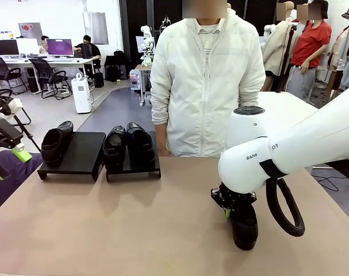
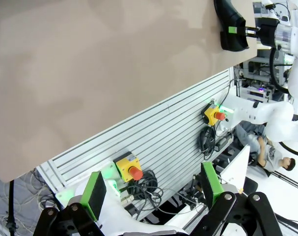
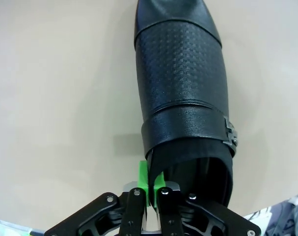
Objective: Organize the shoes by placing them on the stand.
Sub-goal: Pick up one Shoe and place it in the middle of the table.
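Three glossy black shoes are on the stand: one shoe (image 1: 53, 144) on the left platform (image 1: 76, 156), and a pair (image 1: 128, 145) on the right platform (image 1: 134, 170). The fourth shoe (image 1: 245, 227) (image 3: 180, 88) rests on the tan table near its right front. My right gripper (image 1: 227, 210) (image 3: 149, 181) is shut on the side rim of its opening. That shoe (image 2: 230, 25) also appears far off in the left wrist view. My left gripper (image 1: 7, 163) (image 2: 153, 189) hangs open beyond the table's left edge, holding nothing.
A person in a white jacket (image 1: 206, 86) stands at the far side, just behind the right platform. The left platform has free room beside its single shoe. Under the table edge are emergency-stop boxes (image 2: 129, 168) and cables.
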Available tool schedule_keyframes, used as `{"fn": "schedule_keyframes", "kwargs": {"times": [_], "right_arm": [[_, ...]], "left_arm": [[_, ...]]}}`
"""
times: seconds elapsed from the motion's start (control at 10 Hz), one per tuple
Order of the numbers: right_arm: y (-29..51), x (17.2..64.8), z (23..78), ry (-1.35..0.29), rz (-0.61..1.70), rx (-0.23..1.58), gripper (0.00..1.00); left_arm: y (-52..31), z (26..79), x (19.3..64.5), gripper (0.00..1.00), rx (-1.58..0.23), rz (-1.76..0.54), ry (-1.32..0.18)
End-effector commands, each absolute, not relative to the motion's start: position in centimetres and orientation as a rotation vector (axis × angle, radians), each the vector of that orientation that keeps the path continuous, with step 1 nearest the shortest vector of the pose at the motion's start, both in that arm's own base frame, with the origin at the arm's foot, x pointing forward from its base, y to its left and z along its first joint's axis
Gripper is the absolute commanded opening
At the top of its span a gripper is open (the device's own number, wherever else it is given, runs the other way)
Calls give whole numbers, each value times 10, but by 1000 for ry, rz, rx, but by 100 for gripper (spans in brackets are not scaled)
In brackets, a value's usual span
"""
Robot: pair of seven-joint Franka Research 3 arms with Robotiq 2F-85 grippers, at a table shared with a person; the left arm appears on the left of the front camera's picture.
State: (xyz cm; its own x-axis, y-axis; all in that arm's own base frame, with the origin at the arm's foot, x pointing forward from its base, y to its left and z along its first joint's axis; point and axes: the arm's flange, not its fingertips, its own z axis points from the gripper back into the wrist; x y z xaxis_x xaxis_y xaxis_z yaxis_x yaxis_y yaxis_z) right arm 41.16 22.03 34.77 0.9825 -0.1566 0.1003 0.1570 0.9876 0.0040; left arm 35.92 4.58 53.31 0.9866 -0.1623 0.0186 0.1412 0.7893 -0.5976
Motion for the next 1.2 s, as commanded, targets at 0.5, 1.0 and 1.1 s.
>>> {"fn": "schedule_keyframes", "kwargs": {"times": [0.5, 1.0, 1.1], "right_arm": [[185, 352, 502, -180, -132, -53, 0], [183, 333, 523, -211, -76, -36, 0], [183, 333, 523, -211, -76, -36, 0]], "left_arm": [[47, 535, 358, 100, -661, -178, 27], [47, 535, 358, 100, -661, -178, 27], [47, 535, 358, 100, -661, -178, 27]]}}
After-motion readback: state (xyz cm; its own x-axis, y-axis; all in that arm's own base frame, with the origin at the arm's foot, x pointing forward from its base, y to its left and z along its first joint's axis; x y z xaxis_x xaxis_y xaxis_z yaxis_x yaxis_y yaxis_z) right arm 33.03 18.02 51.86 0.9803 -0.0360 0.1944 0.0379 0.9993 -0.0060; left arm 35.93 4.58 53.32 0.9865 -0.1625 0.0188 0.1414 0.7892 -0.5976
